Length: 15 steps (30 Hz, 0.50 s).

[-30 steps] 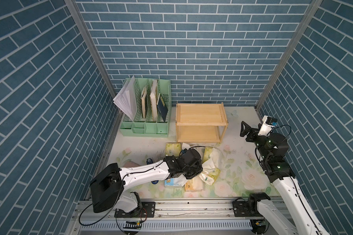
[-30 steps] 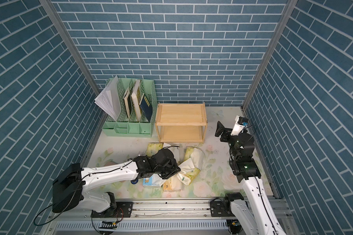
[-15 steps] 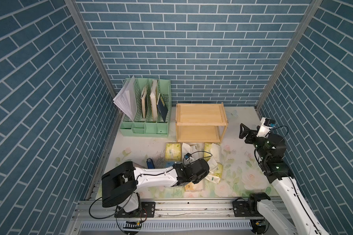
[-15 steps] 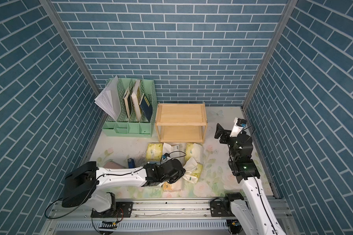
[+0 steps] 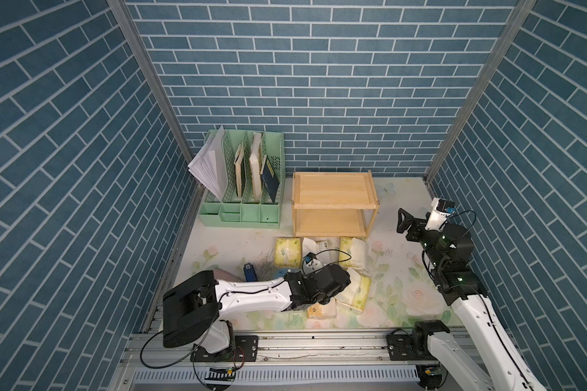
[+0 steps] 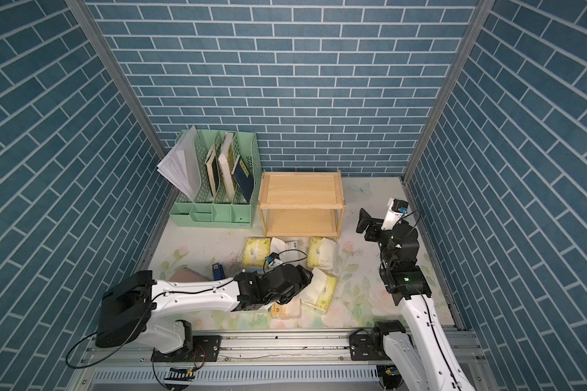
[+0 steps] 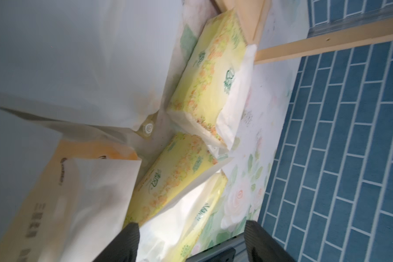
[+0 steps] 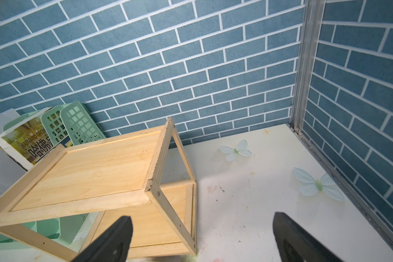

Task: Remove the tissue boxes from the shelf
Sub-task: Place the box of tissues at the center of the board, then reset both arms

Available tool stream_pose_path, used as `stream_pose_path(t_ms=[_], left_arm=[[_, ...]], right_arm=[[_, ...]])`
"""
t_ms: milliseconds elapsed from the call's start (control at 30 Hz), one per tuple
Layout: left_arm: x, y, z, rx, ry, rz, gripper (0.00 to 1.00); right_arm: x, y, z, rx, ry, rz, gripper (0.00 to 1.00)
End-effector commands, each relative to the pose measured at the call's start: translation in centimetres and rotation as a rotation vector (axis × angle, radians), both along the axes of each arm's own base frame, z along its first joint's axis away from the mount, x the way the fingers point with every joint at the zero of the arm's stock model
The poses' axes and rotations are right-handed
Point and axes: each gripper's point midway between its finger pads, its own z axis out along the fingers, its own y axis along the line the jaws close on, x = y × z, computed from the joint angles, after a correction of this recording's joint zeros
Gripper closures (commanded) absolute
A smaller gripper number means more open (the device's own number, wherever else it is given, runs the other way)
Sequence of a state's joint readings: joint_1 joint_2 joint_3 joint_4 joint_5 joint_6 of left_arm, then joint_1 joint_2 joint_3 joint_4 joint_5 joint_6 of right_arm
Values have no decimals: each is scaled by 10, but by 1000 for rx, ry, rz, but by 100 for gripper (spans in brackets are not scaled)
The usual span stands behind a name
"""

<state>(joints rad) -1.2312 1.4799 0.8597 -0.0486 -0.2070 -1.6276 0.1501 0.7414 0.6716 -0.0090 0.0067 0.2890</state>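
The wooden shelf stands at the back with both tiers bare, seen in both top views and in the right wrist view. Several tissue boxes lie on the table in front of it: a yellow one, a white one, a yellow one with tissue sticking out, another yellow and a peach one. My left gripper is open low over that last yellow pack, whose white tissue lies loose between the fingers. My right gripper is open and empty, right of the shelf.
A mint-green file organizer with papers and books stands left of the shelf. A pink flat case and a small blue object lie by the left arm. Brick walls close three sides; a metal rail runs along the front.
My left arm stayed about where it was over the pile of packs, and its jaws went from shut to open, letting go of what they carried. The right arm barely moved.
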Motion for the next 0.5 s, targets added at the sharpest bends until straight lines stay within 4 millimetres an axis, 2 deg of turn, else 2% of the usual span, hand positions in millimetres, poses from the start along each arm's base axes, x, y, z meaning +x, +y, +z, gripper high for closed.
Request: stream_pose_path(t_ms=[0,133,267,333,467], left_arm=[[8,15,15,62,-105,12,18],[24,32,47,132,-240,47,10],[41,63,90,201,-410,119,1],[47,82,106,231,-479,166,0],[64,123,119,313,-544,235,0]], right_arm=[[-3,1,2,-43,12,19,0],[-5,1,-3,-49,28,24,0],[-7,-4,-13,-60,44,-3,0],[-7,-7,-17,-59,49,-19,0],[-6,-15,-24,-60,53,-48,0]])
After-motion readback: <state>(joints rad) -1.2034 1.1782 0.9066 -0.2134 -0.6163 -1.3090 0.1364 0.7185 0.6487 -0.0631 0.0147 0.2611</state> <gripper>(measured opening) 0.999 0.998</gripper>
